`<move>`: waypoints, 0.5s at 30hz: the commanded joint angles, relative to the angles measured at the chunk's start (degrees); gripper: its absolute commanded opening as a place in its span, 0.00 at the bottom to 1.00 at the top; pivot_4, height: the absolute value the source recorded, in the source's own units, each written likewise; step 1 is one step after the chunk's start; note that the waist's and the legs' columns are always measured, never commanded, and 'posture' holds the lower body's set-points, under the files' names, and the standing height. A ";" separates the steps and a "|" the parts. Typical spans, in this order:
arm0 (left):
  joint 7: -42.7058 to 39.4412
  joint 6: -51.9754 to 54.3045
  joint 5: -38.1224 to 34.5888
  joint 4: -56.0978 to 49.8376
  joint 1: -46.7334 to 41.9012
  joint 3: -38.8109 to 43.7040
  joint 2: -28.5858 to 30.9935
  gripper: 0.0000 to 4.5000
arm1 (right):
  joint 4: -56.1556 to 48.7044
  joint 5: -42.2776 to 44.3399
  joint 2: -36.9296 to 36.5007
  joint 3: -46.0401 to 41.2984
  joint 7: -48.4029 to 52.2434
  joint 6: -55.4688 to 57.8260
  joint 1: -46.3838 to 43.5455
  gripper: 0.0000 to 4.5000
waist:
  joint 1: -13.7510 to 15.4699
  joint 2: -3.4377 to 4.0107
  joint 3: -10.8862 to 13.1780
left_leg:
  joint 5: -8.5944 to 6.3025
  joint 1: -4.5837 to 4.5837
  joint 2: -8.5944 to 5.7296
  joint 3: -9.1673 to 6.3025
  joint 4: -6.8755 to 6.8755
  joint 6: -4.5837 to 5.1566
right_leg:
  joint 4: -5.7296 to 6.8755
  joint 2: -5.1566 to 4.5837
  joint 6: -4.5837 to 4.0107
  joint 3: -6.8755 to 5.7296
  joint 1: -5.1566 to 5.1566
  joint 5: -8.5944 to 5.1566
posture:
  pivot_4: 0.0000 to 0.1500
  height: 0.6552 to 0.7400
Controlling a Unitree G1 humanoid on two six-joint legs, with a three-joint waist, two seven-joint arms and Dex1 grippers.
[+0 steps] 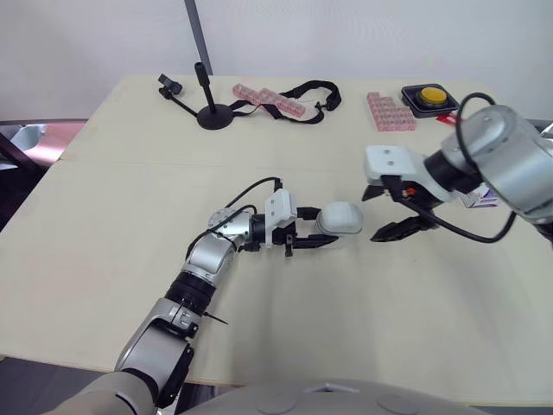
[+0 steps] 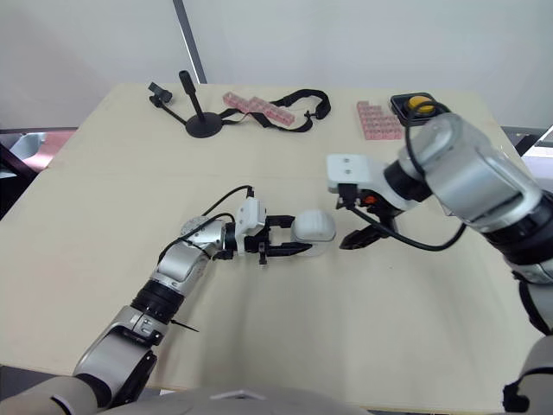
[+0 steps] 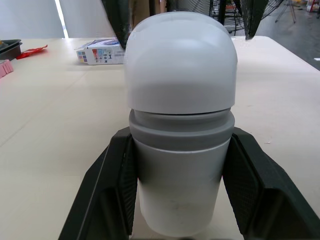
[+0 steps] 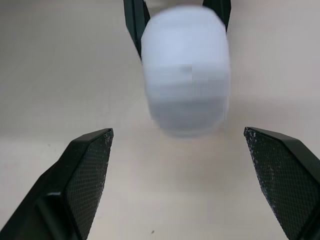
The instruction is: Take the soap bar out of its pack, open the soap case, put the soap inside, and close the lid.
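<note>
— So where's the case right now?
— Middle of the table, held upright. The left gripper has it clamped by the lower body, one finger on each side. The lid end points up.
— Lid on?
— Yep, the white lid sits on it, with a grey band showing between lid and body.
— And the right one?
— Spread wide, holding nothing. Its fingers are just off the lid end, not touching it.
— Pack?
— The soap pack lies on the table farther off, behind the right arm. Can't tell whether it's been opened.
</note>
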 commanded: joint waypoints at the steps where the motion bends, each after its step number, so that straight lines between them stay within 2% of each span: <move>1: -0.46 -0.43 0.02 -1.16 0.28 0.61 0.71 0.41 | -0.59 3.33 -3.92 -7.23 -0.56 0.22 5.08 0.99 | 0.11 0.00 0.00 | 0.00 0.00 0.00 0.00 0.00 0.00 | -0.05 0.00 0.00 0.00 0.02 0.00 | 1.00 0.70; 5: -1.71 -0.25 -1.51 -1.74 0.87 1.04 0.81 0.41 | 5.81 10.32 -3.71 -22.85 -1.83 -3.40 17.66 0.99 | 0.71 -0.10 0.02 | -0.01 0.02 0.02 -0.02 -0.03 -0.01 | -0.16 0.02 0.00 0.06 0.10 0.00 | 1.00 0.70; 7: -2.32 -0.12 -1.97 -2.12 1.14 1.18 1.04 0.41 | 8.14 9.98 -4.05 -27.77 -0.78 -13.63 25.39 0.99 | 1.26 -0.11 0.03 | -0.02 -0.05 -0.04 0.02 -0.03 0.00 | -0.33 -0.02 0.01 0.12 0.15 0.01 | 1.00 0.70; 13: -2.97 0.18 -2.27 -2.76 1.52 1.51 1.71 0.41 | 16.11 13.16 5.52 -42.29 -1.45 -33.48 44.18 0.99 | 2.23 -0.17 0.02 | -0.04 -0.23 -0.03 0.00 0.00 -0.01 | -0.43 0.07 0.02 0.11 0.21 0.01 | 1.00 0.70; 15: -3.10 0.36 -2.34 -3.00 1.61 1.63 1.95 0.41 | 20.24 11.46 10.30 -44.80 -2.37 -45.66 48.22 0.99 | 2.20 -0.17 0.02 | -0.04 -0.29 -0.02 -0.02 0.00 -0.01 | -0.43 0.01 0.02 0.04 0.15 0.01 | 1.00 0.70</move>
